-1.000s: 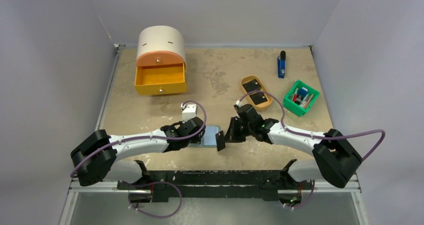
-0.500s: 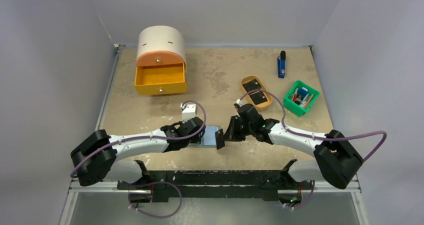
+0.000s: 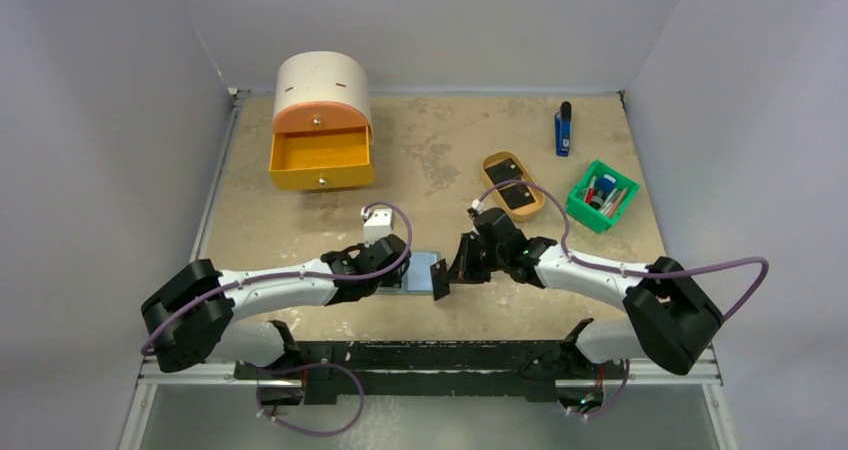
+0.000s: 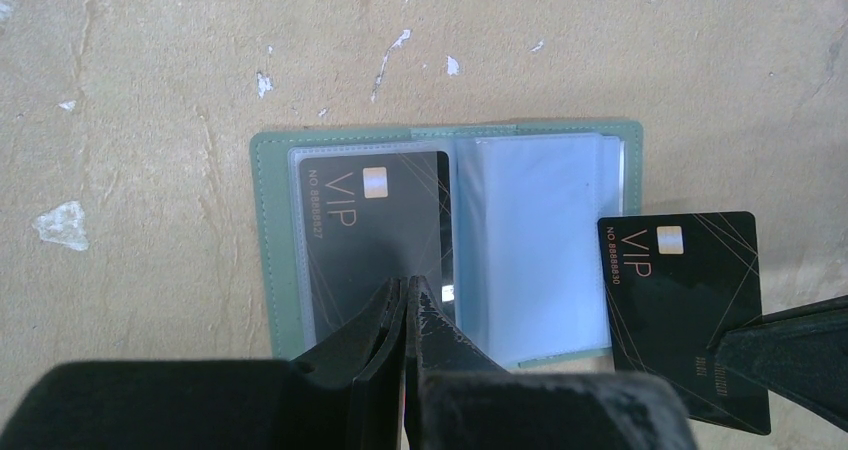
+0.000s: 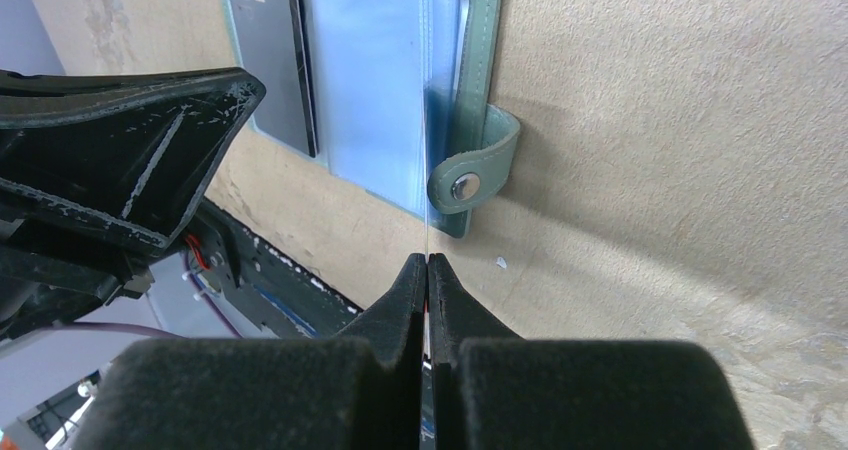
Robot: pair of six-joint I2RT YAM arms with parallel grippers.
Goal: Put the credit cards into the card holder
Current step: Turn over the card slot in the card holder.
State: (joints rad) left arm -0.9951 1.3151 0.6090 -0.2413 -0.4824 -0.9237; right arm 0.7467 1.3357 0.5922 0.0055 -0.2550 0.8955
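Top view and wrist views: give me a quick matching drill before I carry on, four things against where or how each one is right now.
Things
1. right card, in the right pincer
2. left card, at the left pincer tips
3. tan tray
4. yellow drawer

States
A. pulled open
B. sleeved in the left pocket of the card holder
C. outside the pockets, at the holder's right edge
D. carries two black cards

Pairs: 1-C, 2-B, 3-D, 4-A
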